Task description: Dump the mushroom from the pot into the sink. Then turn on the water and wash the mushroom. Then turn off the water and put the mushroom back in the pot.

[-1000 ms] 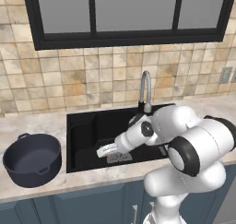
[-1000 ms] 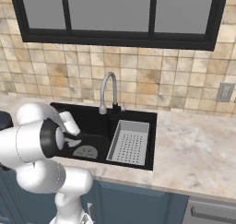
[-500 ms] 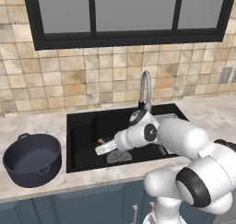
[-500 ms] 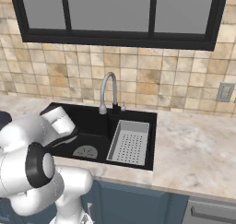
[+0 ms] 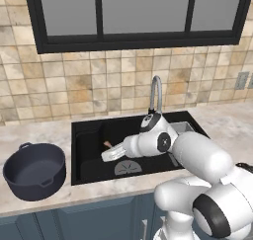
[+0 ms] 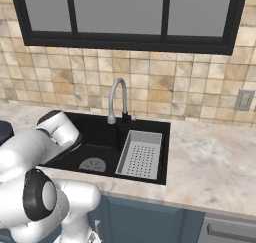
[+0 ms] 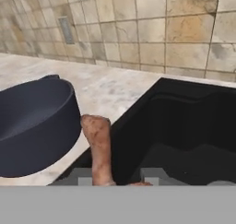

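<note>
One pot (image 5: 34, 171) sits at the far left on the bench (image 5: 29, 135), upright and empty as far as its inside shows, with its mouth facing up, ready to take something from above. It stands just beside the left rim of the sink (image 5: 91, 157), likely so the carry across is short.

Next rightward, over the left part of the black basin, the tool (image 5: 107, 154) reaches out level from the arm toward the pot. Its jaws are drawn narrow, and the hand view shows the mushroom (image 7: 98, 147) standing up between the fingertips (image 7: 78, 177), brown cap end outermost; I read it as gripped. In the left base view a small orange-brown bit (image 5: 106, 145) shows at the tool's end, above the basin floor.

Drain (image 5: 128, 167) lies below and slightly right of the tool. Faucet (image 5: 156, 93) rises behind the sink; no water visible running. Strainer tray (image 6: 140, 154) fills the right compartment.

Judgement: last step in hand, carrying the mushroom back. It has not crossed the sink's left rim yet. A small, soft thing held narrowly could slip if swung fast.
</note>
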Motion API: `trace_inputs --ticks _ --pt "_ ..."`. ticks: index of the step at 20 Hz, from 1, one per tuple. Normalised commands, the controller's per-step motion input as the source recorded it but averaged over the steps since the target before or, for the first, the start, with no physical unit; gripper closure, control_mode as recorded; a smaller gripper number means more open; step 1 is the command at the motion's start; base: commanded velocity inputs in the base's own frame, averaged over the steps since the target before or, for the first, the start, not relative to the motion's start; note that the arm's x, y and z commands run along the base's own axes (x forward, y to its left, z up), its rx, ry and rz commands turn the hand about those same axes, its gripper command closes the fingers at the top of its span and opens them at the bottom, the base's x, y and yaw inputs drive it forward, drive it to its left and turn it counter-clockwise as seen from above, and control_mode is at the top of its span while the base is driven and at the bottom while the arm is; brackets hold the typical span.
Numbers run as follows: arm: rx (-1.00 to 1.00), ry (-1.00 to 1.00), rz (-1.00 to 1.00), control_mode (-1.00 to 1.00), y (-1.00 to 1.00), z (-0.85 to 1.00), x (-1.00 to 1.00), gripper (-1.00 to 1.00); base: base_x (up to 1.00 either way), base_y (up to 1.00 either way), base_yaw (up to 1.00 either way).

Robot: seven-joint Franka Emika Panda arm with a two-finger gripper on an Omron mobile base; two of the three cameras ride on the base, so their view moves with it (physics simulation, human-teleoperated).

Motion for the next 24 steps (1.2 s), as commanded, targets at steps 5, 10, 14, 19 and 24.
trace_inputs --ticks 5,10,14,19,24 --pt "0.00 0.36 0.21 -1.00 0.35 1.00 0.00 1.00 0.00 0.00 0.00" --pt "0.00 0.37 0.26 -1.00 0.47 1.00 0.01 1.00 0.00 0.00 0.00" --pt "0.00 0.24 0.27 -1.00 0.39 1.00 0.01 1.00 0.00 0.00 0.00" --pt "0.00 0.20 0.25 -1.00 0.38 1.00 0.00 1.00 0.00 0.00 0.00" --pt "-0.01 0.22 0.24 -1.00 0.50 1.00 -0.01 1.00 0.00 0.00 0.00"
